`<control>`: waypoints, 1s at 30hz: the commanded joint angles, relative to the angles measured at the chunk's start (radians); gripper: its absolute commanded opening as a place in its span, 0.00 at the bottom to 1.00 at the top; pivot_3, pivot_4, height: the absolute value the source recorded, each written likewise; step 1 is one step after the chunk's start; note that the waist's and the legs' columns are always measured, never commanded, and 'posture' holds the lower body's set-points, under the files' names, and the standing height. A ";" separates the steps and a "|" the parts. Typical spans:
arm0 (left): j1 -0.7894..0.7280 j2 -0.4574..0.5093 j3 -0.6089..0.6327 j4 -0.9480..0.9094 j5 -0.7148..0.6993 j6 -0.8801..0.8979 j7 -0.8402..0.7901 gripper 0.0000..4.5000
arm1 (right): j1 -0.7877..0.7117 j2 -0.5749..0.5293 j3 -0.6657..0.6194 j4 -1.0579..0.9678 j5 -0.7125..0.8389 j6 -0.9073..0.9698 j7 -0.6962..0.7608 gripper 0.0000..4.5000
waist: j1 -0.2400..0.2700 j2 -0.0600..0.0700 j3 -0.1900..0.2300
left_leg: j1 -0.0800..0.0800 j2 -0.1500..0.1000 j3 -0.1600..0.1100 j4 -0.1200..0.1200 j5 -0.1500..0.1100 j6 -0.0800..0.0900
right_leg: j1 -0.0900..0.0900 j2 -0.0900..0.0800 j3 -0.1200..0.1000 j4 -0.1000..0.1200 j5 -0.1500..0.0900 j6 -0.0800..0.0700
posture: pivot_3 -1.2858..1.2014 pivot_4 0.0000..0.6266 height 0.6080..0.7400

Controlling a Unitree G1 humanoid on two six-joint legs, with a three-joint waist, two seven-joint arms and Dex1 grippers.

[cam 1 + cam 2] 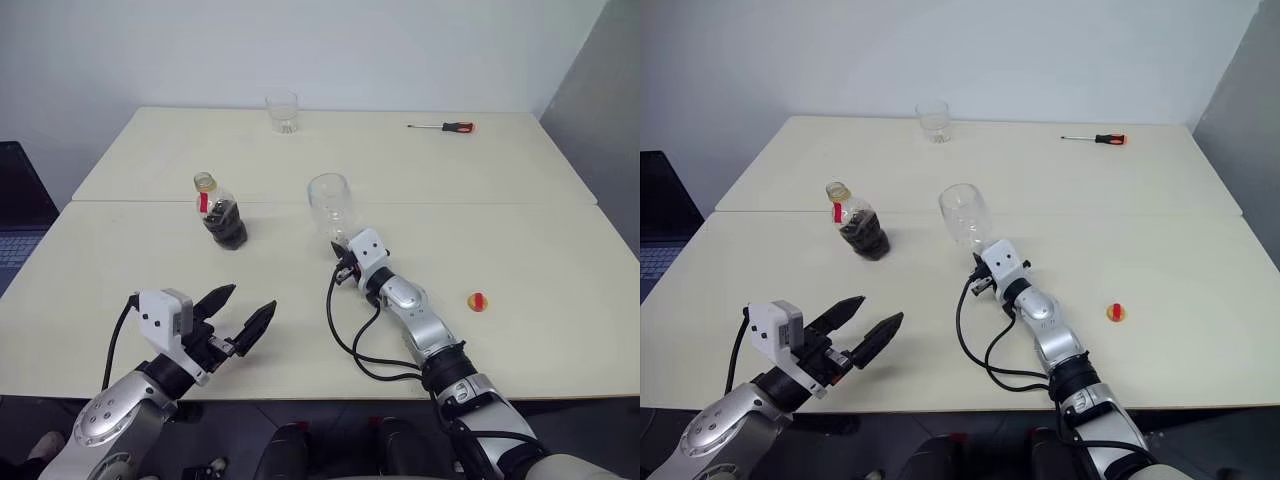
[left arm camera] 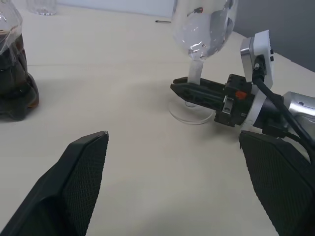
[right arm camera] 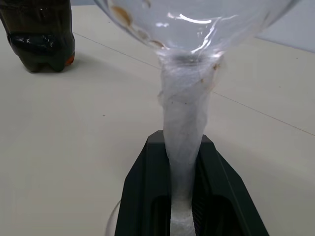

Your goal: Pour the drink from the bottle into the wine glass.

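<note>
The bottle (image 1: 218, 207) stands uncapped on the left of the table, its lower half holding the dark drink (image 1: 229, 230). To its right the empty wine glass (image 1: 328, 203) stands upright with its foot on the table. My right gripper (image 3: 179, 145) is shut on the lower part of the stem, and the left wrist view shows the grip from the side (image 2: 192, 91). My left gripper (image 1: 245, 310) hovers open near the table's front edge, well short of the bottle, with nothing between its fingers (image 2: 88, 152).
A short clear tumbler (image 1: 282, 110) stands at the table's far edge, and a red-handled screwdriver (image 1: 445, 127) lies at the far right. A small red and yellow cap (image 1: 478, 301) lies to the right of my right arm. A laptop (image 1: 15, 215) sits beyond the table's left side.
</note>
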 commanded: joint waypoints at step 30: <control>0.115 -0.006 0.064 -0.145 -0.044 -0.025 0.041 1.00 | 0.021 -0.017 -0.017 0.042 0.005 0.037 -0.002 0.05 | 0.000 -0.001 -0.001 | 0.001 0.000 0.000 0.000 0.000 0.000 | 0.000 0.000 0.000 0.000 -0.001 0.000 | 0.52 0.24 1.00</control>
